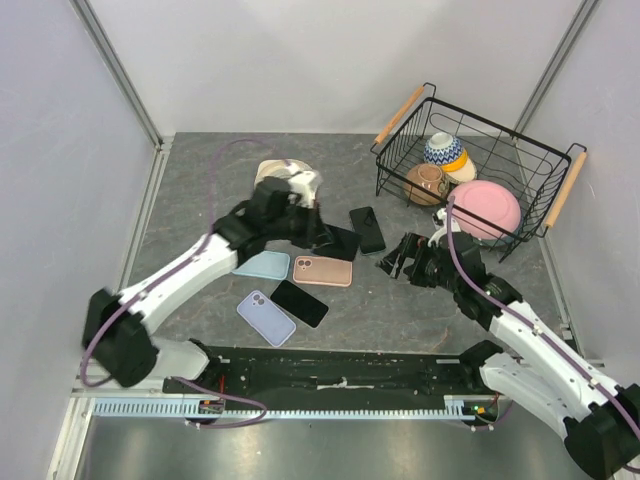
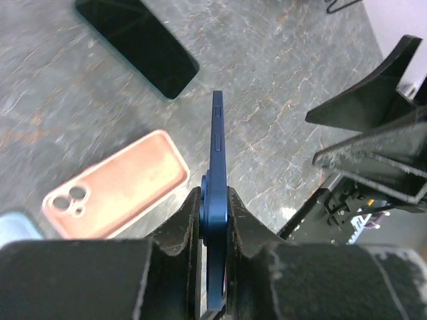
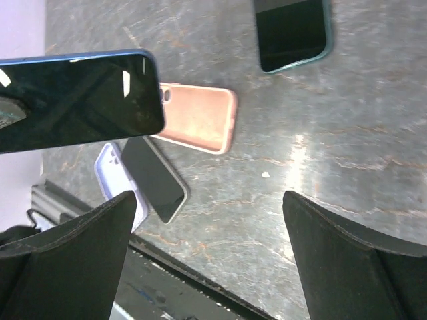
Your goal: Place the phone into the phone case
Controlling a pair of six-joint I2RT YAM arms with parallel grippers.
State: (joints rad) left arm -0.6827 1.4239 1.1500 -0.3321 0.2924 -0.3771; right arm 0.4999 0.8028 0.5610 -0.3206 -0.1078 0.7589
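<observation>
Currently the left gripper (image 2: pixel 213 208) is clamped tight on the blue phone (image 2: pixel 217 153), holding it on edge above the table (image 2: pixel 300 80), close by the pink case (image 2: pixel 117 187), which lies open side up and empty. Right gripper (image 3: pixel 208 203) has its fingers spread wide with nothing between them, low over the table and facing the held phone's screen. Also on the table: a teal-edged black phone (image 3: pixel 293 30) beyond the pink case, a lavender case (image 1: pixel 265 318) and another dark phone (image 1: pixel 299 303) nearer the bases.
</observation>
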